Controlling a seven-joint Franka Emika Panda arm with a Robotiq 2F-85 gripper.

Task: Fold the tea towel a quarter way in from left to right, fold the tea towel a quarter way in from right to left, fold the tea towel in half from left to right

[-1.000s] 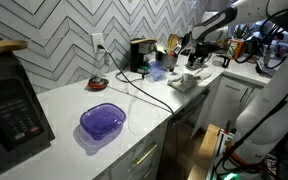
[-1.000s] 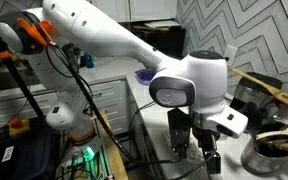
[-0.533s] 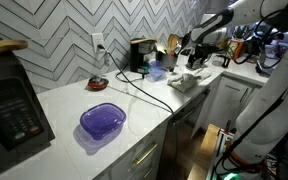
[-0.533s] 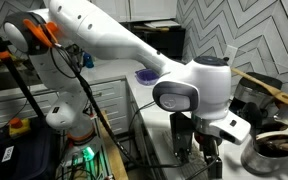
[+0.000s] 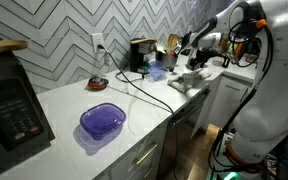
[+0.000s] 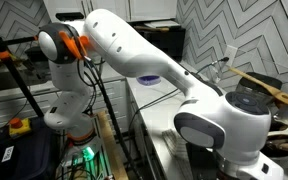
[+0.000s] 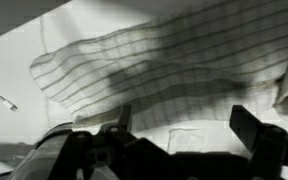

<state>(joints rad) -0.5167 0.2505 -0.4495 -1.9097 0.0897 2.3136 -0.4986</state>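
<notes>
Smooth white countertop (image 5: 69, 100) ran pale and flat beneath a chevron-tiled wall (image 5: 64, 35). Nearest the camera stood a boxy black microwave (image 5: 9, 105), then a rectangular, translucent purple bowl (image 5: 103, 121) with bare counter all round it. A thin black cable (image 5: 149, 92) snaked past the bowl toward the far end. There, close to the counter's front edge, lay the tea towel (image 5: 187, 80), soft and rumpled, with a small light-blue object (image 5: 156, 72) just behind it. The gripper (image 5: 192, 62) hung over the cloth. In the wrist view the towel showed a fine grid of dark lines and one curled border. The two dark fingers (image 7: 252, 125) stood spread wide with nothing pinched; whether their tips touched the fabric was unclear.
</notes>
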